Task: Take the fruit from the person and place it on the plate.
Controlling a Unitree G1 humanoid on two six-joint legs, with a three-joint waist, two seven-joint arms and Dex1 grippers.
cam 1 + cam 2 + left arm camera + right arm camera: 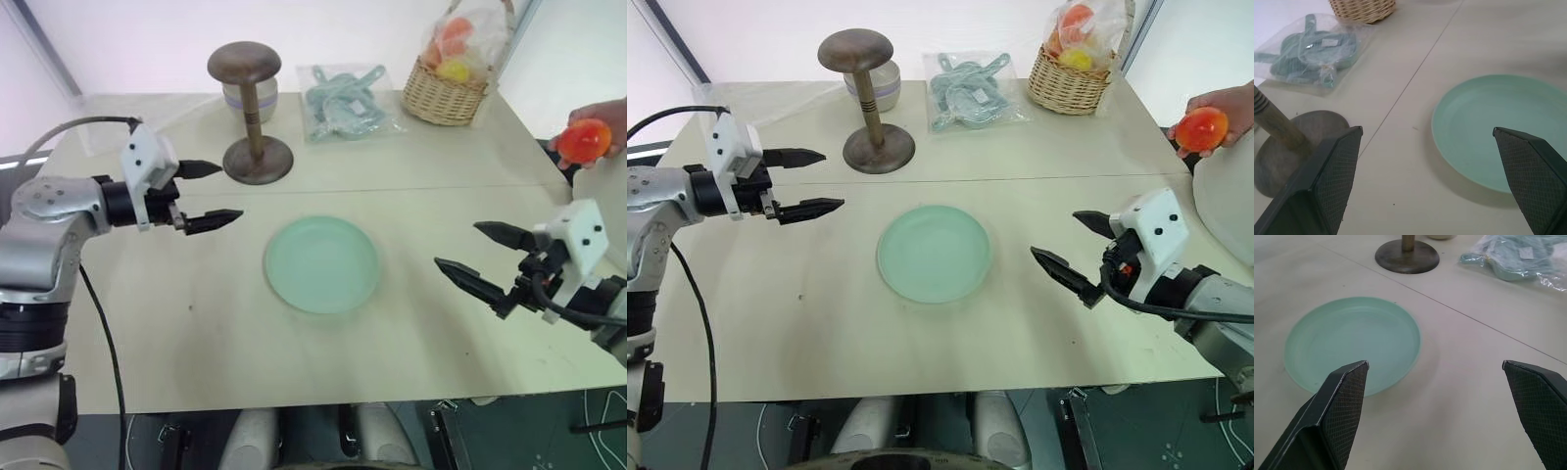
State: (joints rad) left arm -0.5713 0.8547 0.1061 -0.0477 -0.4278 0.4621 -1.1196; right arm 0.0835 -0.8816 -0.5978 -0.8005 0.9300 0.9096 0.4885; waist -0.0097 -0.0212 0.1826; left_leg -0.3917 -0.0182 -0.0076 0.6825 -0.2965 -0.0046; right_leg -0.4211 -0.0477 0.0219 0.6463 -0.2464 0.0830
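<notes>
On the left side of the pale worktop, the left pincer is hovering with its two black fingers standing apart and gripping nothing, pointing toward the middle. Just beyond its tips, one brown wooden stand is sitting upright on its round base, near the far edge. Bare worktop is lying open between this pincer and the near edge — plenty of free surface there.

One mint-green plate is lying flat at the centre, with nothing on it, well apart from both pincers and ringed by clear worktop on every side. Behind it, one clear bag of pale blue-green pieces is lying near the far edge, and just to its right one wicker basket is holding plastic-wrapped orange and yellow fruits; how many, I cannot tell.

On the right, the right pincer is hanging over the worktop near its right edge, its fingers spread wide and holding nothing, aimed toward the plate. Beyond it — past the far right corner, well apart from the pincer — the person's hand is holding the one red-orange fruit in the air.
</notes>
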